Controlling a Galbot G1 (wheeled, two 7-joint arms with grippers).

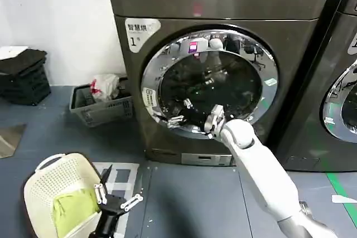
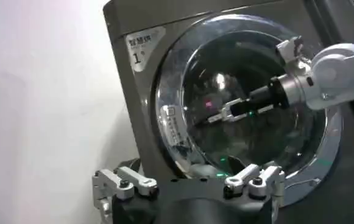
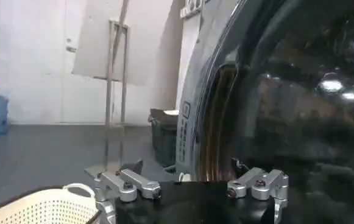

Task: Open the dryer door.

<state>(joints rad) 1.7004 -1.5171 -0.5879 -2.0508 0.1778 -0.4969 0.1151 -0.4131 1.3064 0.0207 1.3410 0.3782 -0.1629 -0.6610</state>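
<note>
Grey floor, white wall, dryer door (image 1: 209, 82) shut, right gripper (image 1: 213, 120) jaws spread at its lower rim, left gripper (image 1: 118, 196) spread, empty, just right of laundry basket (image 1: 53, 185)

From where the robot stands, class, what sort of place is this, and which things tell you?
Probably a laundry room: a front-loading machine with its dryer door, a similar darker machine beside it, and a white laundry basket on the floor.

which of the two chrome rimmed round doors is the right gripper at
The right gripper is at the chrome-rimmed dryer door of the machine labelled 1, by its lower rim; the neighbouring darker machine's door stands apart at the edge.
</note>
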